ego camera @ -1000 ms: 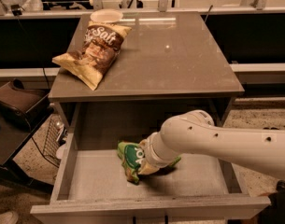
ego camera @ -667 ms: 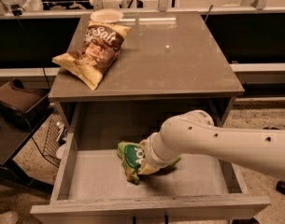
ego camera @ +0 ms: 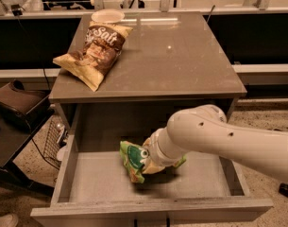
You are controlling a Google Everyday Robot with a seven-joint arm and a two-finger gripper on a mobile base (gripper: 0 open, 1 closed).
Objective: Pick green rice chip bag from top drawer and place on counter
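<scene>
The green rice chip bag (ego camera: 132,159) is crumpled and tilted inside the open top drawer (ego camera: 82,186), just above its grey bottom, with a shadow beneath it. My gripper (ego camera: 148,161) reaches in from the right at the end of the white arm (ego camera: 214,136) and is shut on the bag's middle. The wrist hides most of the fingers. The counter (ego camera: 176,65) lies behind and above the drawer.
A large brown-and-yellow "Salt" chip bag (ego camera: 95,51) lies on the counter's left part. A white bowl (ego camera: 108,16) stands at its back edge. A dark chair (ego camera: 16,103) and a wire basket (ego camera: 51,138) stand left of the cabinet.
The arm and the green bag have risen slightly within the drawer. Nothing else has moved.
</scene>
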